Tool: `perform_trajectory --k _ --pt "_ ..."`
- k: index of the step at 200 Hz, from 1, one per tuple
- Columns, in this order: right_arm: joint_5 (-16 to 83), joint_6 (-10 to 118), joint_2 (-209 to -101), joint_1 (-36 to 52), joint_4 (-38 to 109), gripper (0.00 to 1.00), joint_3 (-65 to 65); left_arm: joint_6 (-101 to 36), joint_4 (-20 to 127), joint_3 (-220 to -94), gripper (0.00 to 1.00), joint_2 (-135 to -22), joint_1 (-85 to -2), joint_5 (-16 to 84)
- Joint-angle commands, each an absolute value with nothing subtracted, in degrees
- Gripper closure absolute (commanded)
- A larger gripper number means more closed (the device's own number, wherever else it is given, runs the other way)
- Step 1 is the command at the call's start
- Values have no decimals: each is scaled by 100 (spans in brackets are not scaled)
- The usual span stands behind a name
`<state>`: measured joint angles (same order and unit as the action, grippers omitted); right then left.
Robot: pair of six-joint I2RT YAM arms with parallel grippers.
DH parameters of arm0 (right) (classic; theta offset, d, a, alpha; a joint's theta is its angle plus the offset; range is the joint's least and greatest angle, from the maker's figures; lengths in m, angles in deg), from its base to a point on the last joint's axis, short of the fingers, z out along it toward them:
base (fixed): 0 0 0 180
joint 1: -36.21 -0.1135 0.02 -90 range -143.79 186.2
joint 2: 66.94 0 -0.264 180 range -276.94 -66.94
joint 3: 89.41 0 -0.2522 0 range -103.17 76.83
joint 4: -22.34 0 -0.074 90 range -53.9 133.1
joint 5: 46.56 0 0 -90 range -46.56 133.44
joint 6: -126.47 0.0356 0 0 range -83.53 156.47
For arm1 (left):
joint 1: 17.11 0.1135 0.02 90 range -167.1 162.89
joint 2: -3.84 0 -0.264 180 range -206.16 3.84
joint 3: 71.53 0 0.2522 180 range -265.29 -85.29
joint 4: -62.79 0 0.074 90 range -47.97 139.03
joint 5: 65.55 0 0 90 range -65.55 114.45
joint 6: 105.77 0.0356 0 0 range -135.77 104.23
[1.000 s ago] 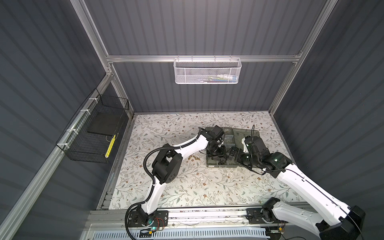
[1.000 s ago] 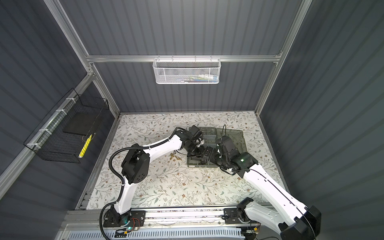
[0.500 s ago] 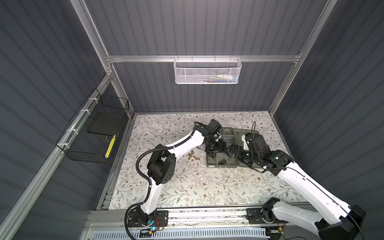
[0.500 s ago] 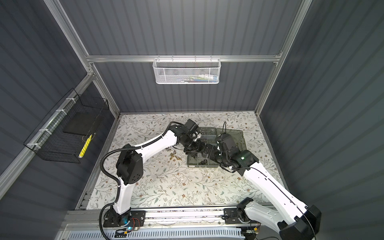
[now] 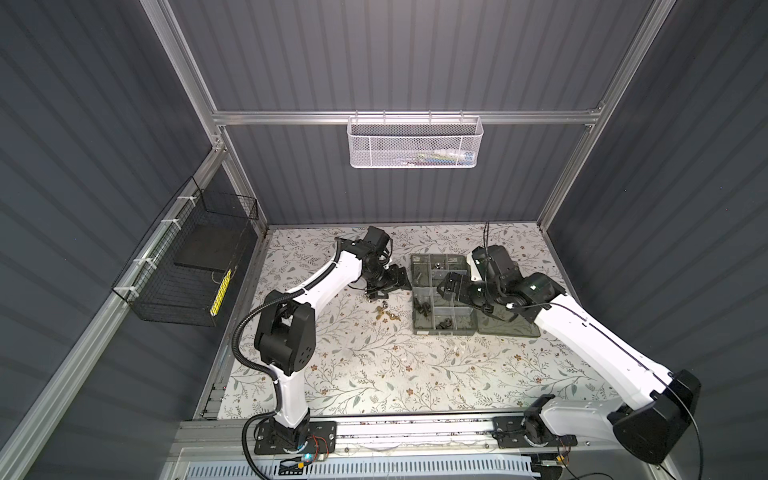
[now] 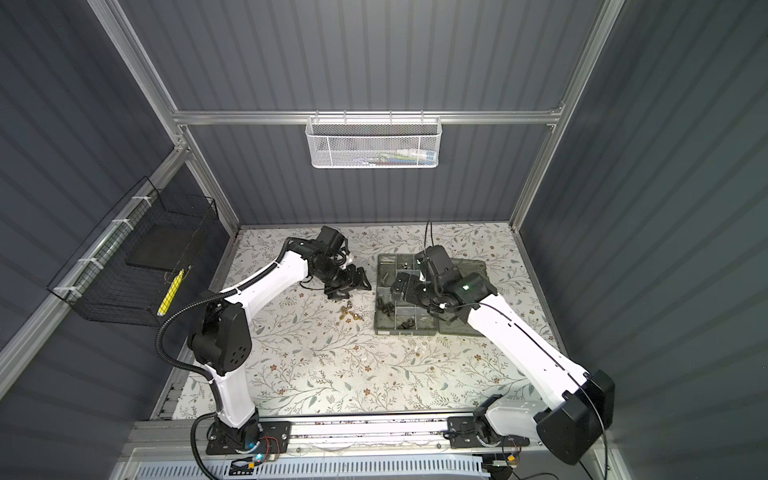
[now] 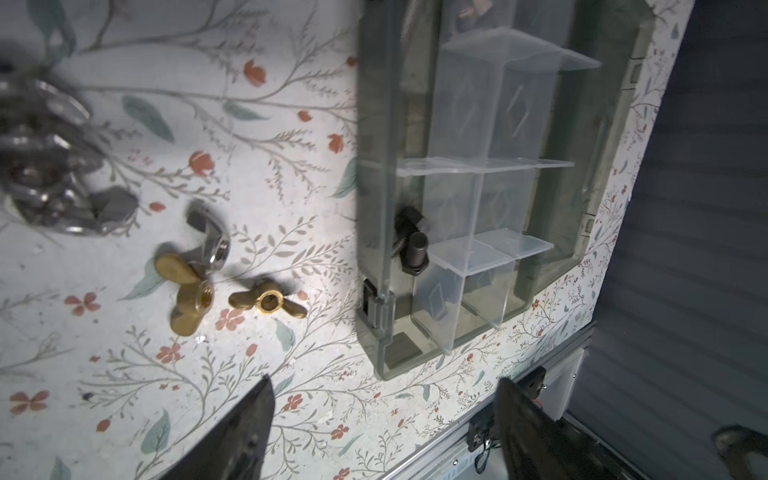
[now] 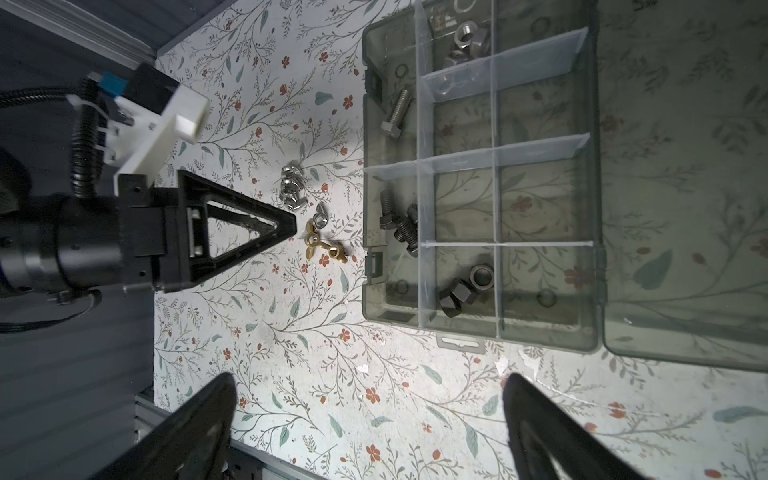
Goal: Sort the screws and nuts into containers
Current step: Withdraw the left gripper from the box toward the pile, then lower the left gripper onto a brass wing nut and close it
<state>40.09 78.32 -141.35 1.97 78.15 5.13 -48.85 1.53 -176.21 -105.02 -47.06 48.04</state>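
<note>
Two grippers (image 7: 383, 380) (image 8: 370, 376), wide apart, empty

Glossy brass wing nuts (image 7: 266, 300); smoky plastic box (image 8: 540, 199) (clear dividers (image 8: 498, 160)), seemingly smooth.

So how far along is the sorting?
Done: silver bolt, silver nuts, black bolts and black nuts sit in separate compartments of the organiser box. In hand: nothing; left gripper and right gripper are open and empty. Remaining: two brass wing nuts and a few silver wing nuts, loose beside the box.
</note>
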Motion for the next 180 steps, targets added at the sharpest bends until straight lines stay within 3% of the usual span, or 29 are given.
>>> perform_trajectory --k 1,24,180 --pt "4090 7607 -14353 38 8047 1 261 -4921 240 -17251 30 -10355 -4599 5049" --pt "4125 7642 -14530 -148 8008 1 188 -5063 457 -16987 41 -10448 -4576 5121" --pt "4258 7971 -14304 -502 7926 1 664 -5310 839 -16341 57 -11124 -4400 5133"
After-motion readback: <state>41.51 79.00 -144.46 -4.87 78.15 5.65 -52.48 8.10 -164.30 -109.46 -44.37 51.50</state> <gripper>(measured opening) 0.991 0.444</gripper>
